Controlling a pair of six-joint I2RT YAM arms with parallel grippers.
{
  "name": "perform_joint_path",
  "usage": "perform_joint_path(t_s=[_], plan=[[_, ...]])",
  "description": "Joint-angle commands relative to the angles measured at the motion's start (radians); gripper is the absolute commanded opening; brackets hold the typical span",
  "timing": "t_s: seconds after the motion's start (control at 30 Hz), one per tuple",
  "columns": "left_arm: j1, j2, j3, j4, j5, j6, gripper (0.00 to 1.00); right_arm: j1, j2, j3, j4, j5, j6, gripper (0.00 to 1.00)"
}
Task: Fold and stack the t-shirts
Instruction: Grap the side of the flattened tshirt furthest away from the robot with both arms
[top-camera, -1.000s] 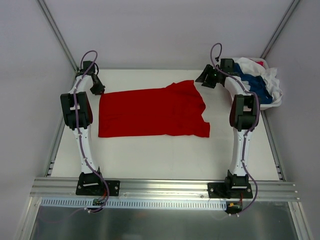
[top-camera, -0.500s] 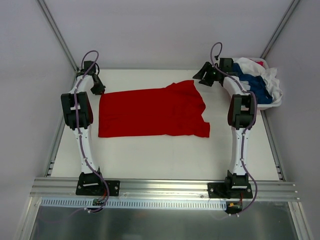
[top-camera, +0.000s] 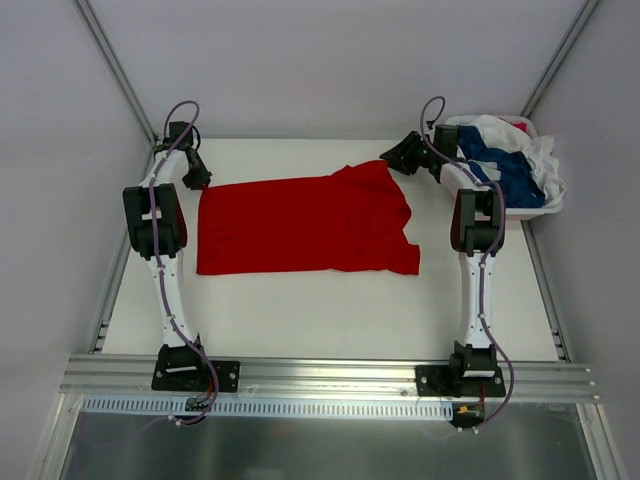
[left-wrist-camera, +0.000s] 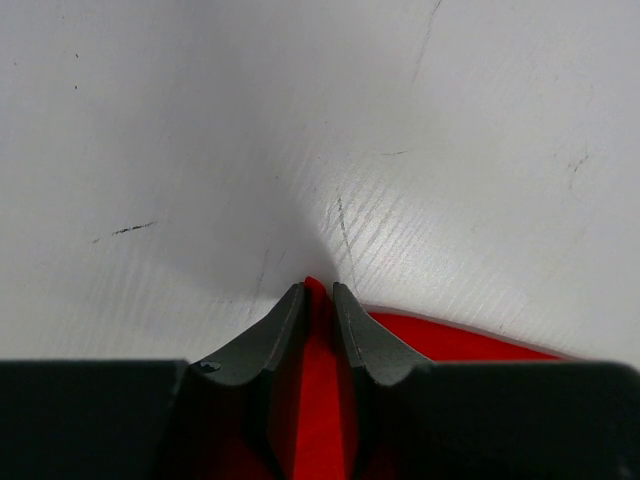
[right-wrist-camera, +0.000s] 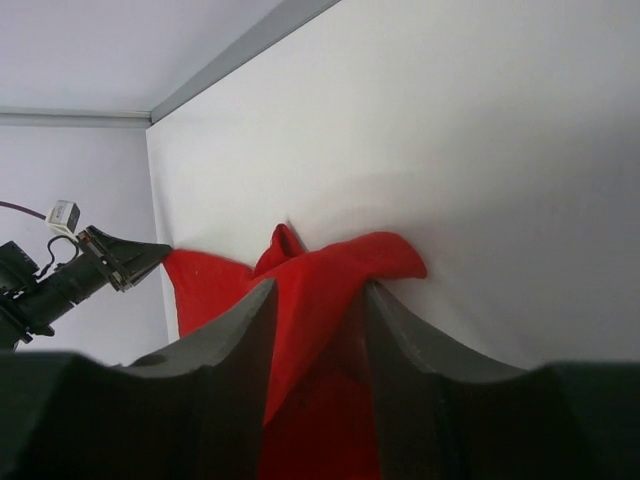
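Observation:
The red t-shirt (top-camera: 305, 225) lies spread flat on the white table (top-camera: 320, 310), with its long side running left to right. My left gripper (top-camera: 197, 180) is at the shirt's far left corner. In the left wrist view it (left-wrist-camera: 318, 290) is shut on a thin fold of the red cloth (left-wrist-camera: 318, 400). My right gripper (top-camera: 392, 158) is at the shirt's far right corner. In the right wrist view its jaws (right-wrist-camera: 318, 287) stand apart with a raised bunch of the red cloth (right-wrist-camera: 330, 270) between them. The dark blue shirt (top-camera: 510, 168) and the white shirt (top-camera: 538, 158) are heaped at the far right.
A white plastic basket (top-camera: 528, 212) at the table's far right corner holds the blue and white shirts, right beside my right arm. Grey walls close in the table at the back and on both sides. A metal rail (top-camera: 320, 375) runs along the near edge.
My right gripper has moved left, away from the basket, to the red shirt's far right corner. My left gripper and the shirt have not moved.

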Motion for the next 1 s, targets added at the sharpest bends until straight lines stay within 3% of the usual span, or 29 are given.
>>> perform_joint_path(t_s=[0.0, 0.13, 0.33, 0.43, 0.67, 0.8, 0.97], plan=[[-0.010, -0.008, -0.014, -0.012, -0.010, 0.019, 0.17, -0.003, 0.009, 0.005, 0.097, -0.052, 0.069, 0.41], [-0.010, -0.005, -0.011, -0.012, -0.010, 0.019, 0.17, -0.006, 0.009, -0.003, 0.107, -0.056, 0.072, 0.32], [-0.010, -0.002, -0.006, -0.012, -0.009, 0.019, 0.17, -0.011, 0.003, -0.015, 0.114, -0.055, 0.072, 0.08], [-0.010, -0.002, -0.004, -0.012, -0.010, 0.019, 0.17, -0.011, -0.005, -0.024, 0.114, -0.053, 0.071, 0.00], [-0.013, -0.026, 0.008, -0.012, -0.015, 0.019, 0.15, -0.015, -0.029, -0.047, 0.114, -0.053, 0.052, 0.00], [-0.016, -0.051, 0.028, -0.011, -0.024, 0.025, 0.01, -0.015, -0.061, -0.062, 0.111, -0.050, 0.029, 0.00], [-0.016, -0.087, 0.034, -0.011, -0.030, 0.039, 0.00, -0.017, -0.110, -0.065, 0.087, -0.043, -0.001, 0.00]])
